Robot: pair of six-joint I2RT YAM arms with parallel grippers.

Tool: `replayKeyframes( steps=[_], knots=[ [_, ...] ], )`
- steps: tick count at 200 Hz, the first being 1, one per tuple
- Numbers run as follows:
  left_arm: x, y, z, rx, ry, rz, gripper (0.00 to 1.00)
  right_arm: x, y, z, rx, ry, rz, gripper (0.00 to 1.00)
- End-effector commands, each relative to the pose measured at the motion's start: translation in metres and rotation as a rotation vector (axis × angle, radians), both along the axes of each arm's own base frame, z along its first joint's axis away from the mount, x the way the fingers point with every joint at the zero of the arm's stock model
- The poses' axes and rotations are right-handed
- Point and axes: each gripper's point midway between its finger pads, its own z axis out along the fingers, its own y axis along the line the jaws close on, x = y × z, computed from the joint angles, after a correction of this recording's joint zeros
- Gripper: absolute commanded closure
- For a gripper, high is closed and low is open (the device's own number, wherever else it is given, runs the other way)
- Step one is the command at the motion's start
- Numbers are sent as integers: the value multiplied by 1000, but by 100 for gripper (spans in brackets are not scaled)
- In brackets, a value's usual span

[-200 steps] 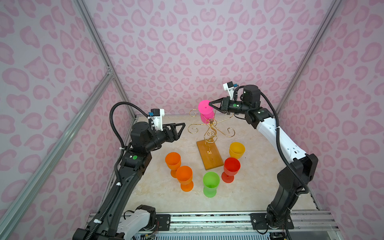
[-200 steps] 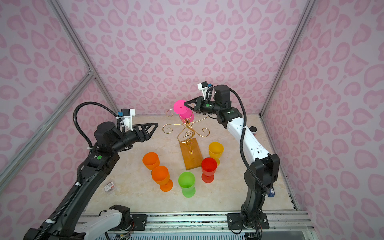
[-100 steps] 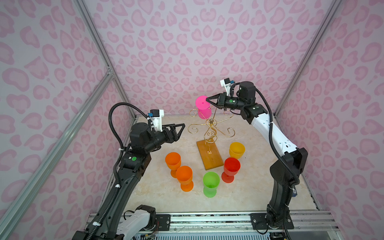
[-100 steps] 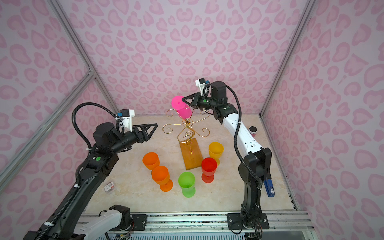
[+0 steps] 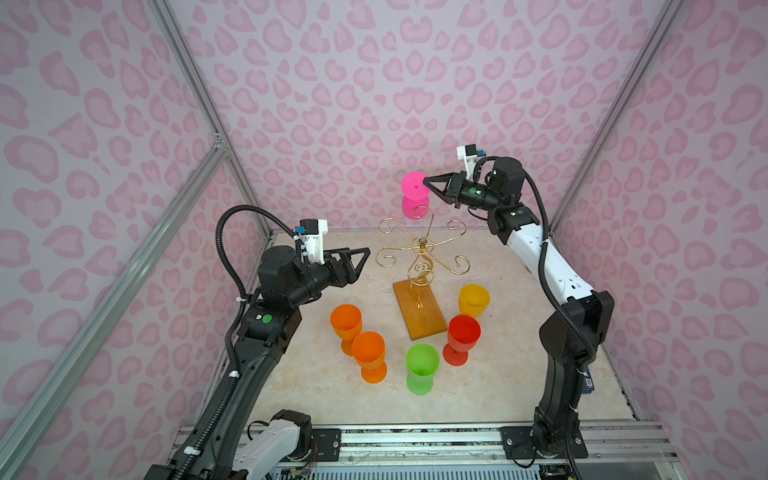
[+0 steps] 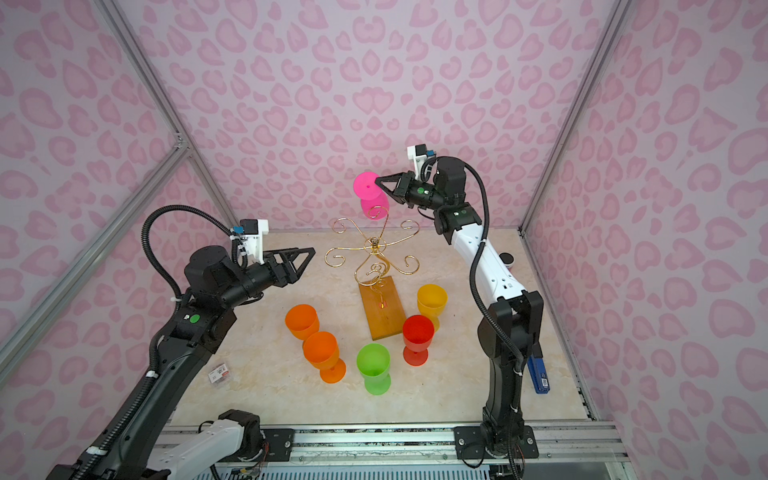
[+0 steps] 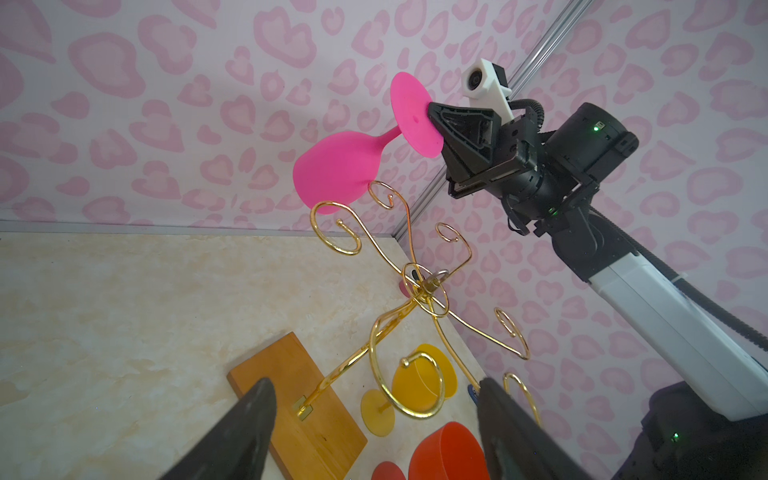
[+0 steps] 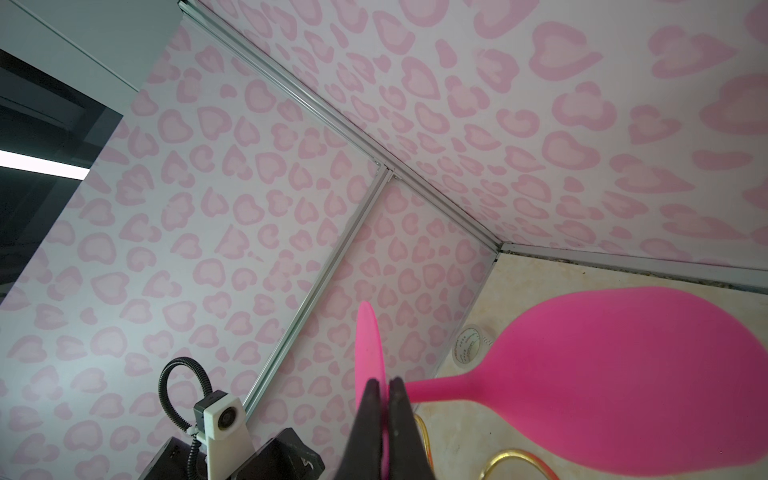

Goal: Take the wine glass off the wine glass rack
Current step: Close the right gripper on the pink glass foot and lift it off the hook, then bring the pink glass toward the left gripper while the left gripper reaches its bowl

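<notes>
The pink wine glass [image 5: 414, 198] [image 6: 370, 195] [image 7: 336, 166] [image 8: 623, 374] hangs upside down in the air above the back arms of the gold wire wine glass rack [image 5: 422, 253] [image 6: 374, 253] [image 7: 419, 291]. My right gripper [image 5: 424, 181] [image 6: 377, 180] [image 7: 432, 112] [image 8: 384, 384] is shut on the rim of its flat foot. The bowl's lip overlaps a back scroll of the rack; I cannot tell whether they touch. My left gripper [image 5: 365, 254] [image 6: 311, 254] [image 7: 374, 399] is open and empty, to the left of the rack at about arm height.
Upright on the table stand two orange glasses [image 5: 346, 322] [image 5: 369, 351], a green one [image 5: 422, 368], a red one [image 5: 463, 334] and a yellow one [image 5: 473, 301] around the rack's wooden base [image 5: 419, 309]. Pink walls close in on three sides.
The right gripper has lifted the pink glass up and back, away from the rack's back arms. The left gripper stayed in place and opened slightly.
</notes>
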Motion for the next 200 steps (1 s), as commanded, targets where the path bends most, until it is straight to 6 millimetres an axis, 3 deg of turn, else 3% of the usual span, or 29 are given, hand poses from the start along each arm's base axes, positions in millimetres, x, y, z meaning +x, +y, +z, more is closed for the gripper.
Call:
replayKeyframes(
  steps=[1,48,112,141,200],
  knots=[
    [0,2,11,-2,-38,9,20,-16,-9,43,146,-120,37,100],
    [1,-5,35,-36,-101,-32,18,-63,-30,88,380,-219,148,100],
    [11,-27,87,-117,-229,-183,14,-120,-45,120,503,-288,226,100],
    [19,-39,100,-177,-274,-280,13,-135,-48,118,569,-273,260,100],
    [49,-50,96,-245,-240,-371,12,-157,-44,112,666,-248,341,100]
  ],
)
